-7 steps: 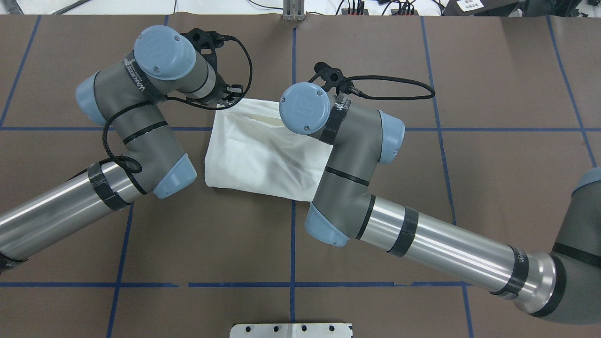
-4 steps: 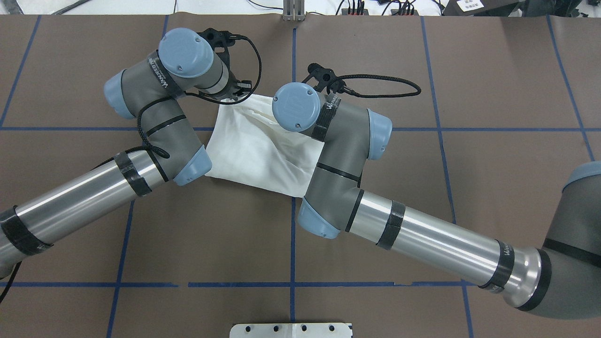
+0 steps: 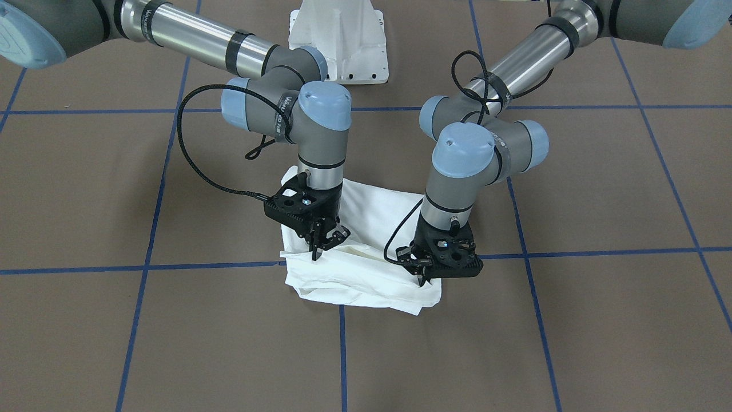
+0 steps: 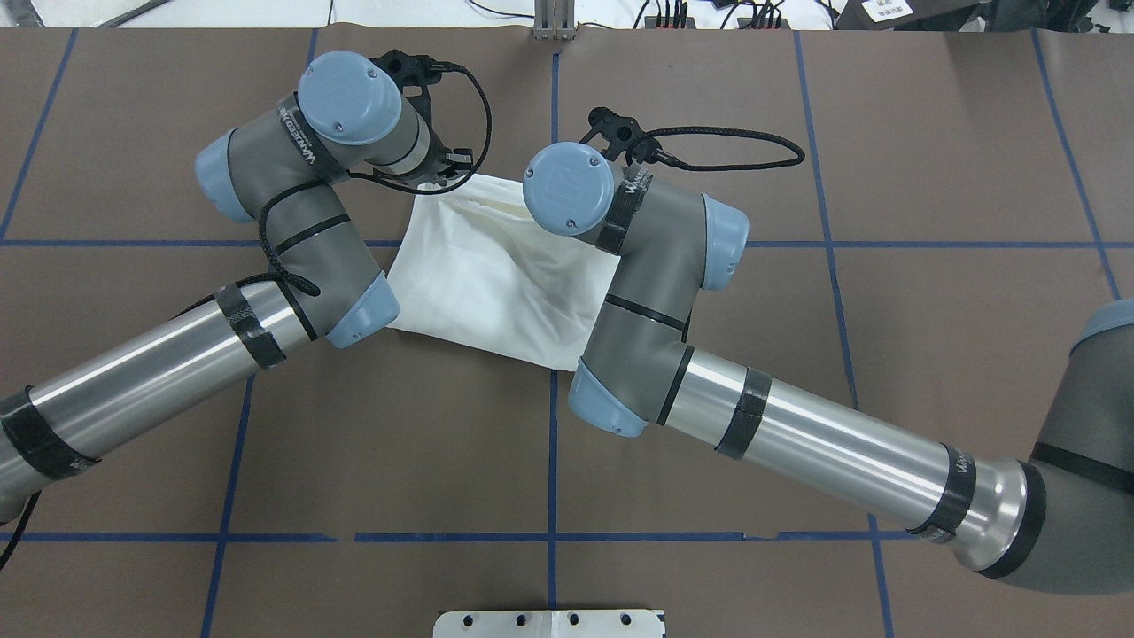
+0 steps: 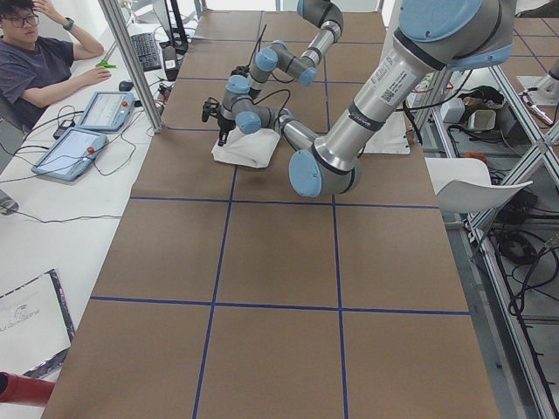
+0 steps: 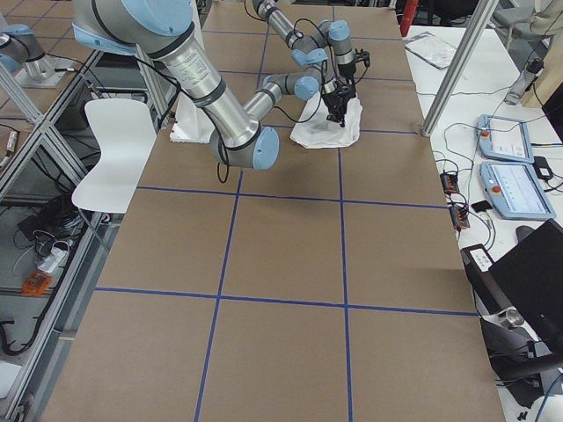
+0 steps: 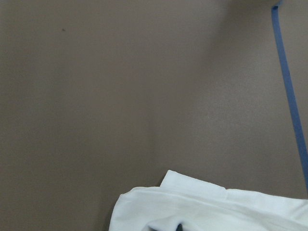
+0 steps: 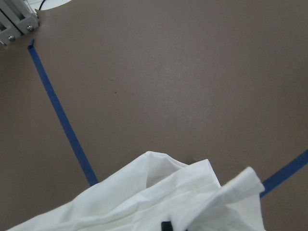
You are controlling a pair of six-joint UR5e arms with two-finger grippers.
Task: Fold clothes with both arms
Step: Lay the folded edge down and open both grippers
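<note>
One white T-shirt (image 4: pixel 487 283), soft cotton folded into a rumpled, roughly rectangular wad, is lying on the matte brown bench (image 4: pixel 797 354) over a crossing of the blue tape lines (image 4: pixel 551 461). Two silver-grey tubular arms (image 4: pixel 824 447) with light blue joint caps are bending over it and hiding parts of it from above. The left gripper (image 3: pixel 422 278) and the right gripper (image 3: pixel 317 246) are each pinching the bunched edge farthest from the robot. A white pedestal base (image 3: pixel 338 40) is standing behind, and one person (image 5: pixel 39 61) is sitting by two tablets (image 5: pixel 105 109).

Wrist cams: shirt (image 7: pixel 207 207) cropped, jaws barely seen.
</note>
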